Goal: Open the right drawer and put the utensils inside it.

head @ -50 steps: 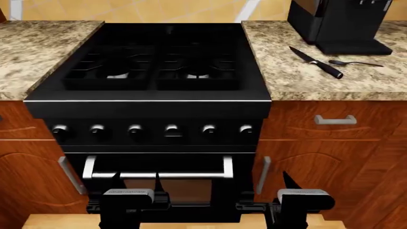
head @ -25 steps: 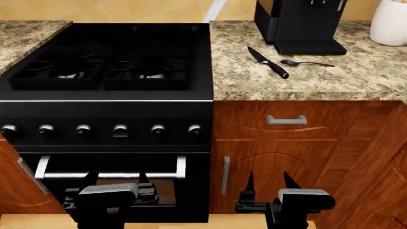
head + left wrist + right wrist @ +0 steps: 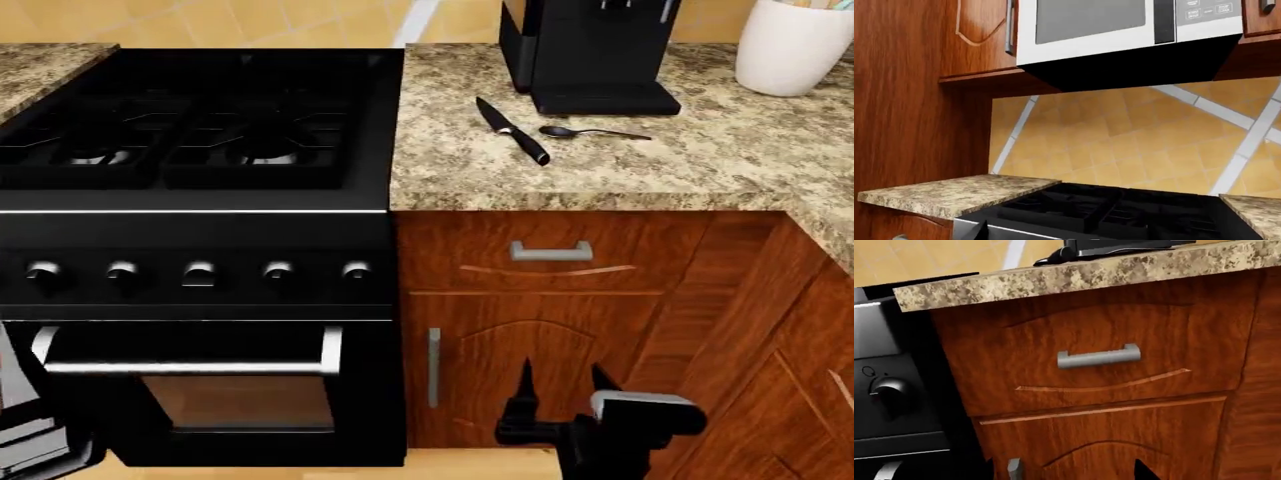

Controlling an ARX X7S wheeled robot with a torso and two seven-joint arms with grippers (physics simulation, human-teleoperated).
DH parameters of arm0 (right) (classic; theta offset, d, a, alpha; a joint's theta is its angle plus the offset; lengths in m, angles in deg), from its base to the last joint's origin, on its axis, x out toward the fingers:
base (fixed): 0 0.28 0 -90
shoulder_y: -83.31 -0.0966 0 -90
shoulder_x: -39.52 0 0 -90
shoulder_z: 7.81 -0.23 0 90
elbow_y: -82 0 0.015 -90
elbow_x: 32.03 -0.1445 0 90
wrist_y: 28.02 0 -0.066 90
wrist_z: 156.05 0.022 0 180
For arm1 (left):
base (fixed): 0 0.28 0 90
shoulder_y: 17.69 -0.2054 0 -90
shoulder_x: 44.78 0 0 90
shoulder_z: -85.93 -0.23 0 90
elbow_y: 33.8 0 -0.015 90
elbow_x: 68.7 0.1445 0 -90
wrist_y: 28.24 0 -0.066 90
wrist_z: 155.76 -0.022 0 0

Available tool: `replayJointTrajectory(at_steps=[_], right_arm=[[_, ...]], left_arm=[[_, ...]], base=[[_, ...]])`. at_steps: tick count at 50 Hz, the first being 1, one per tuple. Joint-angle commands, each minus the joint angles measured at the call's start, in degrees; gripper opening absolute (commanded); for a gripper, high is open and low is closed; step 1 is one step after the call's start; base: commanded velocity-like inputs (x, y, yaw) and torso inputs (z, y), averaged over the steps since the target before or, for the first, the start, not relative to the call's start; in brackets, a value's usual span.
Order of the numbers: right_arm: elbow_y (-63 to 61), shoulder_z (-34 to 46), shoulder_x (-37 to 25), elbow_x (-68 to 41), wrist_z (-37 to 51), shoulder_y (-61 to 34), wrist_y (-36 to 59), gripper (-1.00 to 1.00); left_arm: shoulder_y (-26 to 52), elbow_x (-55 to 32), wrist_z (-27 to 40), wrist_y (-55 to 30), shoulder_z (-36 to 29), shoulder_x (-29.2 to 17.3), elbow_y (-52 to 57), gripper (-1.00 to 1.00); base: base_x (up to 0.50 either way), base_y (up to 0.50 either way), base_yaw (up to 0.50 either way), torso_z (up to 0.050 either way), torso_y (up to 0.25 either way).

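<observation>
The right drawer [image 3: 587, 262] is closed below the granite counter, and its silver bar handle [image 3: 551, 251] shows close up in the right wrist view [image 3: 1098, 357]. On the counter above lie the utensils: a black knife [image 3: 511, 130] and a dark spoon [image 3: 594, 132]. My right gripper [image 3: 561, 372] is open and empty, low in front of the cabinet door, below the drawer and apart from it. Only a grey part of my left gripper [image 3: 34, 435] shows at the head view's edge. One of its fingertips [image 3: 981, 231] shows far to the side, before the stove.
A black stove [image 3: 200, 150] with knobs and an oven handle [image 3: 187, 365] fills the left. A black coffee machine [image 3: 587, 50] and a white crock [image 3: 794, 45] stand behind the utensils. The cabinet door has a vertical handle [image 3: 433, 367]. A microwave [image 3: 1121, 30] hangs above the stove.
The whole view has shifted right: stove, counter and drawer slid left in the head view. The left gripper went from the bottom middle to the left edge. The right gripper stays open.
</observation>
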Motion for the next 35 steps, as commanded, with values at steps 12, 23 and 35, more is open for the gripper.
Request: replayJointTrajectory(at_steps=[12,23,35], right_arm=[[5.5,-14.4,-0.6,-60.4,-21.8,-4.5,22.8,1.00],[15.1,-16.6,0.3,-61.5,-19.6,-9.3,19.9,1.00],[15.9,-16.0,0.8,-57.0,-17.7,-8.9,14.0,1.00]], left_arm=[[-12.0,-7.3,6.5,6.9,11.0,-3.4,7.6,1.00],[-22.0,-10.3,13.3,16.9,15.7,-6.7,7.6,1.00],[-22.0,-15.1,5.3,19.6,23.7,0.9,7.7,1.00]], base=[[0.00,0.00,0.00,0.000,0.000],[0.00,0.00,0.00,0.000,0.000],[0.00,0.00,0.00,0.000,0.000]])
